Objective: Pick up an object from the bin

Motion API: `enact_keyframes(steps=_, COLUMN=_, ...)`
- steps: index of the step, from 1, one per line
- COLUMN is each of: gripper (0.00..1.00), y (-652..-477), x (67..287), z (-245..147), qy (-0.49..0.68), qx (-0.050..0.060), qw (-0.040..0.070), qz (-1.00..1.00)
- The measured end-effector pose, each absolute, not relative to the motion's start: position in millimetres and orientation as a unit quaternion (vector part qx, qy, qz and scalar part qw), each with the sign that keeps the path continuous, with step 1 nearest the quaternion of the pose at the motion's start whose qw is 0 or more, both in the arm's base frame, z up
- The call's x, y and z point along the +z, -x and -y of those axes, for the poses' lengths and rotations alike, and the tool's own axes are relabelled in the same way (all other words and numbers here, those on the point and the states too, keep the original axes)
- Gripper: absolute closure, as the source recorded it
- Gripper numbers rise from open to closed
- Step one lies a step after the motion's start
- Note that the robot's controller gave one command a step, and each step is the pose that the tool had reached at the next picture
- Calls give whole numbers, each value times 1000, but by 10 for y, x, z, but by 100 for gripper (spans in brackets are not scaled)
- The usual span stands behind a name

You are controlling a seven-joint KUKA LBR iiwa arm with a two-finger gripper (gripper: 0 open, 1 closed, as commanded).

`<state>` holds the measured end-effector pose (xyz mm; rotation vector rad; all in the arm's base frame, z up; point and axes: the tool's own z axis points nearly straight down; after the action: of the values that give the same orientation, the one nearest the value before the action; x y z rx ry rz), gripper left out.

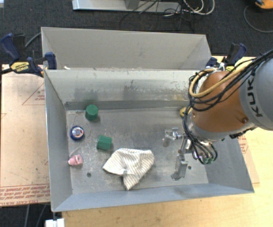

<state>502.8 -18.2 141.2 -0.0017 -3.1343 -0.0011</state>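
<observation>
End effector (176, 153) low over bare floor in the right half of the bin (56, 141), not far from the right wall; fingers spread well apart, nothing between them. Nearest thing to take: a crumpled white cloth with grey stripes (129, 166), near the front wall about midway along it, just beside the open fingers on the side toward the left wall. Further off, in the left half: a green block (104, 143), a green cylinder (92, 111), a round blue-and-white thing (77, 133) and a small pink thing (75, 161), all apart from one another.

Probably best to go for the cloth. Slide toward the left wall until centred over the bunched, raised fold rather than the flat trailing corner. Keep the fingers wide until they straddle that fold, then press down to the floor and close fully, since thin fabric likely slips from a loose pinch. Lift straight up, clear of the sloping walls.
</observation>
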Motion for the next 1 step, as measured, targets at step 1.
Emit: enact_keyframes(steps=1, gripper=0, y=-5045, x=1456, z=181, qy=0, qx=0, qw=0, qz=1000)
